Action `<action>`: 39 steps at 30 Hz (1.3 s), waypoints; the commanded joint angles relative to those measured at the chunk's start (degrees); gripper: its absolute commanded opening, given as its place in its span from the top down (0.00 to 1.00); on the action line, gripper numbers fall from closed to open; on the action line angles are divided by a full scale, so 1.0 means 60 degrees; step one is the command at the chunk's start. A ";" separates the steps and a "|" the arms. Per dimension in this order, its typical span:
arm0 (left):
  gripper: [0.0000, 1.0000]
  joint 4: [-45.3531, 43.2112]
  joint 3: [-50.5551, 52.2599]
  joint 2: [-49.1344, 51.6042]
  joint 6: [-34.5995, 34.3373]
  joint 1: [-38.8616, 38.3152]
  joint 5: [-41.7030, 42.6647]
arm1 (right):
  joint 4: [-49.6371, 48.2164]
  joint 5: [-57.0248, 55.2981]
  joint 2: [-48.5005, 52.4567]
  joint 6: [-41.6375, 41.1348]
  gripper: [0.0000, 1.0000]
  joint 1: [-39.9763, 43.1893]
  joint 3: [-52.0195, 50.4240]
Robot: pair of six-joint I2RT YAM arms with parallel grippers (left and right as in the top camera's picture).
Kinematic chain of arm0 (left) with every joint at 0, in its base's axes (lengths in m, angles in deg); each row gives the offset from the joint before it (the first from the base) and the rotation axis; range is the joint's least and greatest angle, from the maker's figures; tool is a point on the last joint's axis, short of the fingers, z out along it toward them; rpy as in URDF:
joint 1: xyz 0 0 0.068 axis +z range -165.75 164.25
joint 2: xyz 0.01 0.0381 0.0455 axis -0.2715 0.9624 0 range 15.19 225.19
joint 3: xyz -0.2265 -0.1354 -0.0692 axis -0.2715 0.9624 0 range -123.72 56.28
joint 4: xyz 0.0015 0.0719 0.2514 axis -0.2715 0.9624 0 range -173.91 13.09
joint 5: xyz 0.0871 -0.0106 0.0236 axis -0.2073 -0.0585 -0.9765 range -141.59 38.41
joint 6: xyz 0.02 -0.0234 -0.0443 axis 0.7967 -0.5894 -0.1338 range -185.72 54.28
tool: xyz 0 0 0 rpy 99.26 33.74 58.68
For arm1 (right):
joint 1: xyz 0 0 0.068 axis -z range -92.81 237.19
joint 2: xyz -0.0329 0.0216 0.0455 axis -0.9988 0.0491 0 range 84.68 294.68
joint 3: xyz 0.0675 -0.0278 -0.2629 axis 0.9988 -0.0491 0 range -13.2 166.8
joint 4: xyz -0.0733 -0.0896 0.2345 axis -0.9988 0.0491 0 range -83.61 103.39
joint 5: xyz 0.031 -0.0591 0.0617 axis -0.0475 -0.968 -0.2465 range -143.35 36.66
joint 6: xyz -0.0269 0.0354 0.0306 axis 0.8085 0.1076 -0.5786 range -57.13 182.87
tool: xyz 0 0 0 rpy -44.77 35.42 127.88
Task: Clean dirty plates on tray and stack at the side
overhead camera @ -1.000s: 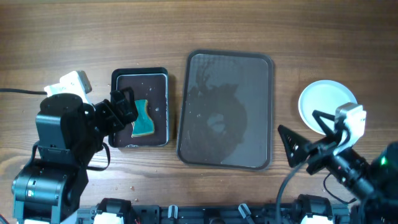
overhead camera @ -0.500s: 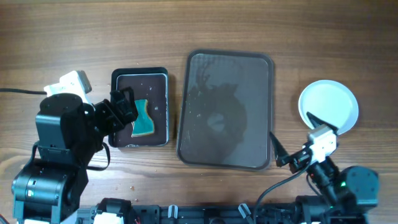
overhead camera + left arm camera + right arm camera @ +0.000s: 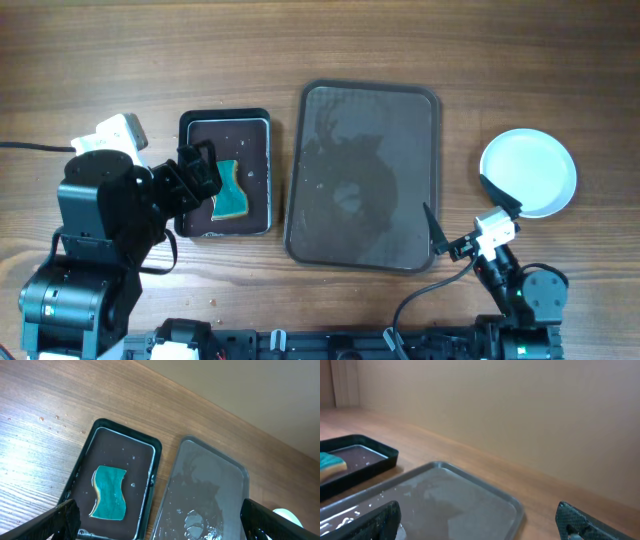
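The dark brown tray [image 3: 390, 130] lies at the table's middle, holding no plates, only wet streaks. White plates [image 3: 528, 172] lie right of it on the table, clean on top and seen as one disc; I cannot tell how many. My right gripper [image 3: 464, 212] is open and empty between the tray's front right corner and the plates. The right wrist view shows its fingers [image 3: 477, 527] wide apart over the tray [image 3: 445, 495]. My left gripper [image 3: 200, 175] is open and empty at the small black tray's left edge. Its fingers [image 3: 165, 530] are wide apart above both trays, and a plate edge [image 3: 287, 516] shows there.
A small black tray [image 3: 225, 120] left of the brown tray holds a teal sponge [image 3: 230, 198]. The sponge [image 3: 110, 492] and brown tray [image 3: 210, 490] show in the left wrist view. The right wrist view shows the black tray [image 3: 365, 460] at far left. Bare wood surrounds.
My right arm has come down lower beside the plates, its gripper swinging left to the tray's corner. The left arm, trays and sponge have not moved.
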 commanded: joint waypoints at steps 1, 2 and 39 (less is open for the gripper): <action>0.00 -0.0022 -0.0153 -0.0015 0.0044 0.0047 -0.0058 | -0.0430 0.0087 -0.0149 0.0080 0.00 -0.0040 -0.0262; 0.00 -0.0022 -0.0153 -0.0015 0.0044 0.0047 -0.0058 | -0.0375 0.0073 -0.0149 0.0091 0.00 -0.0040 -0.0262; 0.00 -0.3570 0.3508 -0.2605 0.0047 0.0280 -0.0259 | -0.0204 0.0076 -0.0131 0.0087 0.00 -0.0040 -0.0262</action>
